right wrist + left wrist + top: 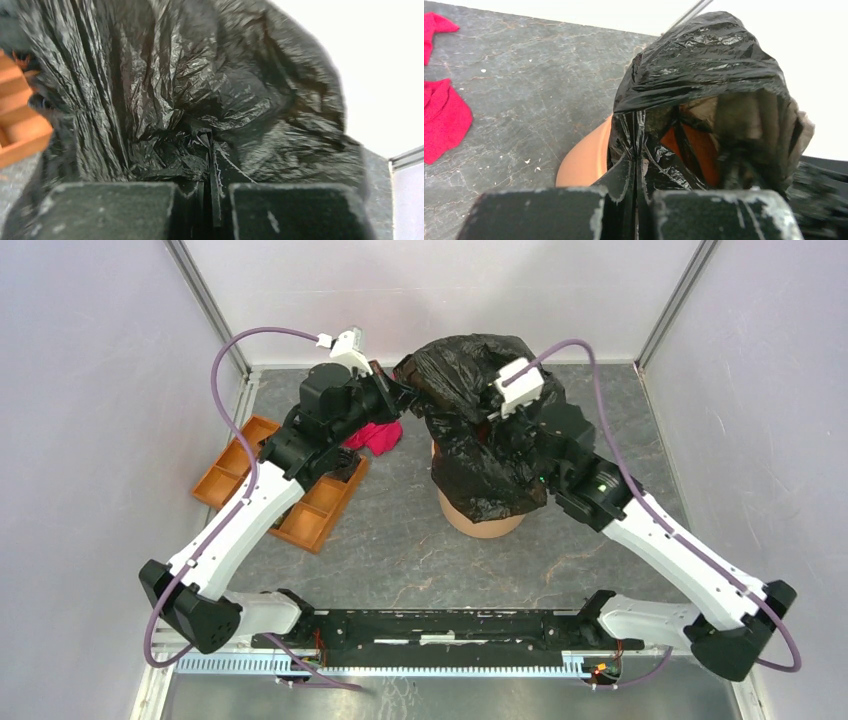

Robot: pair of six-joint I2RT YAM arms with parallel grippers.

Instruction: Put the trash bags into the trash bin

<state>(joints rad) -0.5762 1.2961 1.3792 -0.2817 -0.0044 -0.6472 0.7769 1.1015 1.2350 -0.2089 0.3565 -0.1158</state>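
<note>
A large shiny black trash bag [470, 410] is draped over the round terracotta-orange trash bin [478, 522], covering its rim and upper wall. My left gripper [408, 392] is shut on the bag's left edge, above and left of the bin. In the left wrist view the closed left gripper [640, 160] pinches a fold of the bag [704, 65], with the bin [584, 160] showing under it. My right gripper [497, 425] is shut on the bag's right side. In the right wrist view the right gripper [209, 150] grips creased film of the bag [200, 75], which fills the frame.
A flat orange tray with square compartments [275, 485] lies left of the bin. A pink-red cloth [375, 436] lies by the tray under the left arm; it also shows in the left wrist view [444, 120]. White walls enclose the grey table.
</note>
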